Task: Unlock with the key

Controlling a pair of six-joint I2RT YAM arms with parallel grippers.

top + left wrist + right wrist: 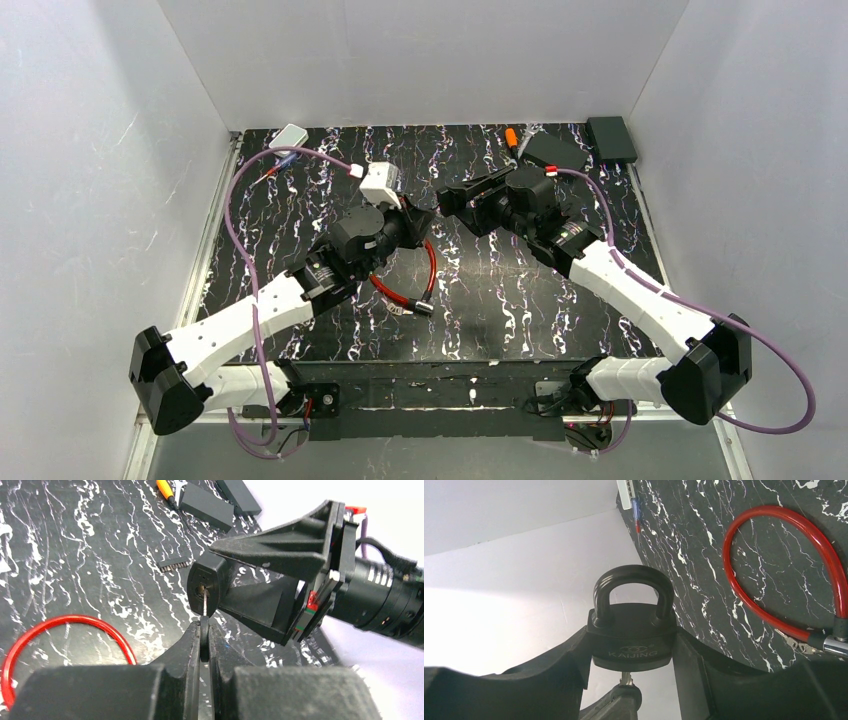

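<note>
My right gripper (631, 645) is shut on a black padlock (632, 637), held in the air with its shackle closed; the padlock also shows in the left wrist view (206, 582) and the top view (447, 203). My left gripper (204, 630) is shut on the key (205, 624), whose black head sits between the fingertips. The silver blade (206, 601) is partly inside the keyhole at the padlock's bottom. From the right wrist view the key (626, 681) enters the lock from below. In the top view the two grippers meet at mid-table (428, 212).
A red cable lock (425, 272) lies on the black marbled table (500, 290) below the grippers. A white box (378, 183), black boxes (553, 150) and an orange-handled tool (511, 138) lie at the back. A pin header strip (175, 564) lies on the table.
</note>
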